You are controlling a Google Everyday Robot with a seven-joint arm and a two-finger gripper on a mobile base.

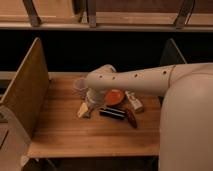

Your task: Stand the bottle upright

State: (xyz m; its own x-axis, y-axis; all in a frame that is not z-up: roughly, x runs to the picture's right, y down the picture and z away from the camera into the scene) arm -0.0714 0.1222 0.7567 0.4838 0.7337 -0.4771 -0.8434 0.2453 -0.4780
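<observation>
A small whitish bottle (83,110) with a pale yellowish end lies tilted on the wooden table (65,135), left of centre. My gripper (90,106) hangs down from the arm (135,80) and hovers open over the bottle, well above the table. It neither touches nor holds the bottle. A translucent plastic cup (80,85) stands upright just behind the gripper.
An orange round item (115,96), a whitish item with dark print (134,101), a dark flat bar (112,112) and a reddish-brown item (131,118) lie right of the gripper. Upright wooden panels (27,82) flank the table. My body (187,125) fills the right.
</observation>
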